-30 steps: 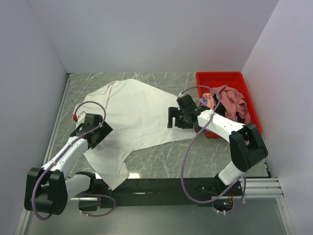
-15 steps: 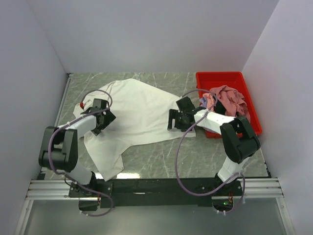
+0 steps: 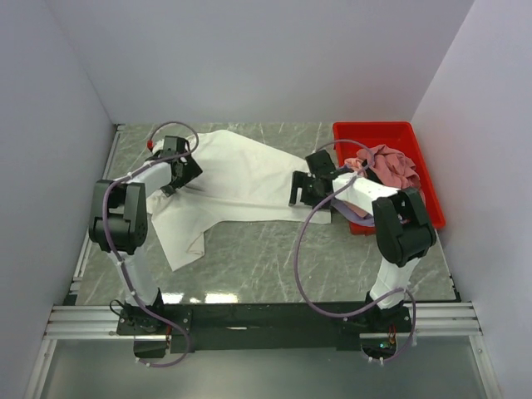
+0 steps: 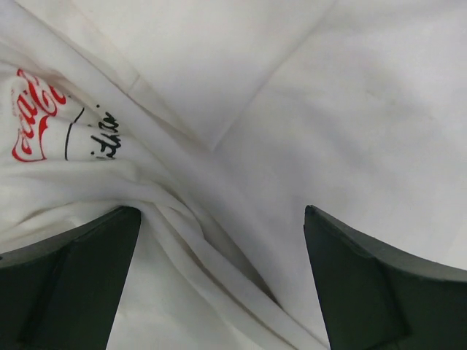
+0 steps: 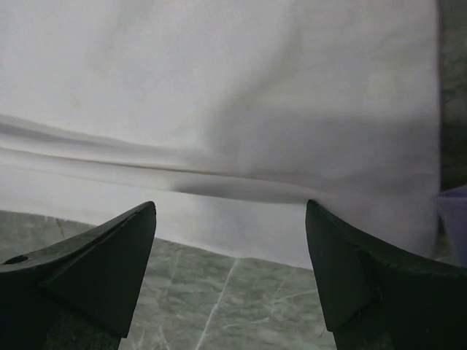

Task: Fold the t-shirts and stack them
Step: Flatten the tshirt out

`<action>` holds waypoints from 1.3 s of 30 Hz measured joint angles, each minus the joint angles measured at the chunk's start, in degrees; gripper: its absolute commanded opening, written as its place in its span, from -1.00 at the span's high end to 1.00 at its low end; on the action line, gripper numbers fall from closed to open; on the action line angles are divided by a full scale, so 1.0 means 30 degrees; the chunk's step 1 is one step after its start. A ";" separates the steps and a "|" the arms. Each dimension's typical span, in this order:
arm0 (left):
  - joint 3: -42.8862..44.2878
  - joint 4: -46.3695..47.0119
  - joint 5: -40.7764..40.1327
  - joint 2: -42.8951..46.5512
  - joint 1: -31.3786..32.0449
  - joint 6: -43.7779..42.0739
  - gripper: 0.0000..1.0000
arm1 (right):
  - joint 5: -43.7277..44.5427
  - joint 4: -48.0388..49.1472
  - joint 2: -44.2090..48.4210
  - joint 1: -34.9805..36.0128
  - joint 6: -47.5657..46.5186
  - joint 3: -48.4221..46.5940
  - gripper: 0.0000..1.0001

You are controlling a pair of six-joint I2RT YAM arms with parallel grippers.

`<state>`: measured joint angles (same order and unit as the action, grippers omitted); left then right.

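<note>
One red bin (image 3: 374, 127) at the far right corner holds pink t-shirts (image 3: 389, 165), maybe a few, and one white t-shirt (image 3: 241, 176) lies near the far edge under the left gripper (image 4: 222, 213) and right gripper (image 5: 230, 208), both spread wide.

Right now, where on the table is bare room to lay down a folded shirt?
Widest bare marble: in front, between the white t-shirt's lower edge and the arms' base rail. A narrower strip lies behind the shirt by the back wall. Crowded at right, around the right claw and the red bin.
</note>
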<state>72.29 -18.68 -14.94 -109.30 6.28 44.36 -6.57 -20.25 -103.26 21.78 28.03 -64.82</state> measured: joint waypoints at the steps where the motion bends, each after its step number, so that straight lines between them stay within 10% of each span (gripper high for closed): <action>1: 0.0007 -0.0051 0.0131 0.0248 -0.0022 -0.0109 -0.99 | 0.0342 -0.0415 0.0015 0.0255 -0.0197 -0.0313 -0.79; 14: -1.1672 0.1304 0.2200 1.3245 -0.0109 0.2208 -0.99 | -0.1282 -0.0051 -0.1683 0.7155 -0.0707 -0.6258 -0.79; 26: -1.4345 0.2222 0.3512 1.3449 -0.0204 0.3424 -0.99 | -0.3220 0.0189 -0.7905 0.9275 -0.0641 -1.0907 -0.78; 39: -1.4243 0.0583 0.1355 1.3959 -0.0714 0.4153 -0.99 | -0.3315 0.3381 -0.5727 0.8553 -0.0197 -0.6105 -0.76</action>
<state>29.56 -16.93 -10.87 -67.42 4.14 56.82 -16.51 -10.11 -120.44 47.44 27.44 -83.13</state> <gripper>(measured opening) 0.994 0.880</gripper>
